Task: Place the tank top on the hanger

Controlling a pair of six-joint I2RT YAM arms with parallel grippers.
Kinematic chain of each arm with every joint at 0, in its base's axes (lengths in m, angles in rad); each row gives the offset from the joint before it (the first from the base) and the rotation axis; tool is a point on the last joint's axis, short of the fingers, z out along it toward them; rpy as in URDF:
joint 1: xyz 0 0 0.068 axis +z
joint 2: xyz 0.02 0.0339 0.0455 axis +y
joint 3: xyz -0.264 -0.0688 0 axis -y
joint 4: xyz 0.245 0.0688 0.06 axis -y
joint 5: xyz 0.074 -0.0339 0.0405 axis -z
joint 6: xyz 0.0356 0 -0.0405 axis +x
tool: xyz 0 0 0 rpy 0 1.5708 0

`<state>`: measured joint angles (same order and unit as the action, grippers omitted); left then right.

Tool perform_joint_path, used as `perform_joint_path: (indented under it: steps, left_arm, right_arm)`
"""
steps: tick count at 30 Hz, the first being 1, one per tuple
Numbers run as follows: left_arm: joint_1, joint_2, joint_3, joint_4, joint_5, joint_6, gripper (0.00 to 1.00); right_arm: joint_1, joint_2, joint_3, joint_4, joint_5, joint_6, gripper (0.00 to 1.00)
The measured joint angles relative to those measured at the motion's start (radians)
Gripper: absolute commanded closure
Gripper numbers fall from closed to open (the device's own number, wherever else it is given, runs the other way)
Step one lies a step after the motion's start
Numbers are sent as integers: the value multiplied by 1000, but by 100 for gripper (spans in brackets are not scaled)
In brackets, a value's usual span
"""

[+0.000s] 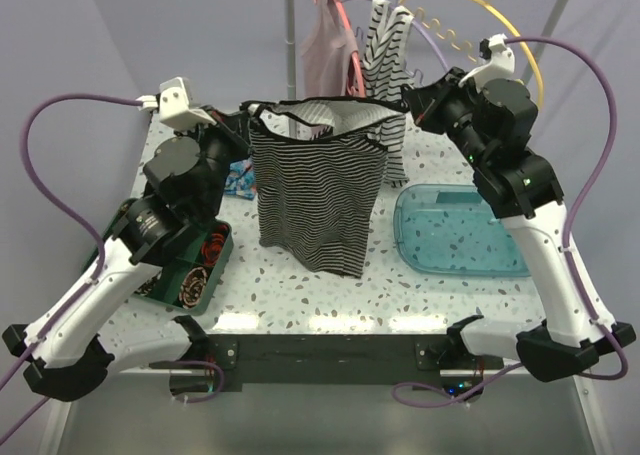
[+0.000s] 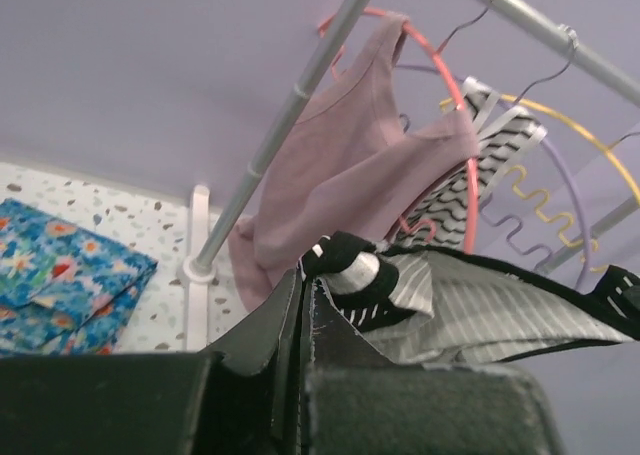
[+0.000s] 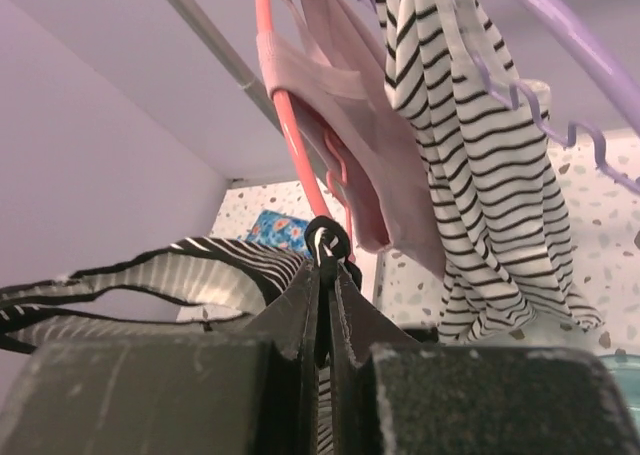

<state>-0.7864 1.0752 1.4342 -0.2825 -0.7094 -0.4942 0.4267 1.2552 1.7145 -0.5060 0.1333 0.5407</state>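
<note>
Left pincer (image 1: 243, 125) clamped shut on left strap of tank top (image 1: 320, 195); right pincer (image 1: 412, 100) clamped shut on right strap. Top stretched wide between them, neckline open, body hanging over middle of tabletop (image 1: 300, 300) (hem contact unclear). Hanger (image 1: 497, 17) on far rail (image 2: 300, 95), behind right pincer, apart from top. Pink top (image 2: 350, 165) and bold-striped garment (image 1: 385, 45) hang left of it. Blue tray (image 1: 460, 230) right, green box (image 1: 200, 265) near left.

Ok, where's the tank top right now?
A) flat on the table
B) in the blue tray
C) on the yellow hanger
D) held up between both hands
D: the left hand and right hand are each shut on a top corner of the tank top, which hangs between them.
</note>
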Motion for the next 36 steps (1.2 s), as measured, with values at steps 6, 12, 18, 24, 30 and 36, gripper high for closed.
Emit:
perform_joint_path:
  steps: [6,12,18,24,30,36]
  left_arm:
    - [1,-113,-270,-16,42,-65,100]
    - [1,-127,-731,-4,193,-209,91]
    - [0,-99,-905,2,313,-295,36]
    - [0,-132,-845,26,309,-297,30]
    - [0,-160,-713,13,293,-251,28]
    - [0,-208,-619,-15,288,-181,27]
  right_arm:
    - [11,-164,-460,123,-80,46,100]
    - [153,-114,-898,186,-102,111,73]
    - [189,-126,-1063,199,-96,124,43]
    - [188,-294,-953,168,-48,40,40]
    - [188,-447,-775,172,113,-68,41]
    - [166,-312,-463,171,213,-240,39]
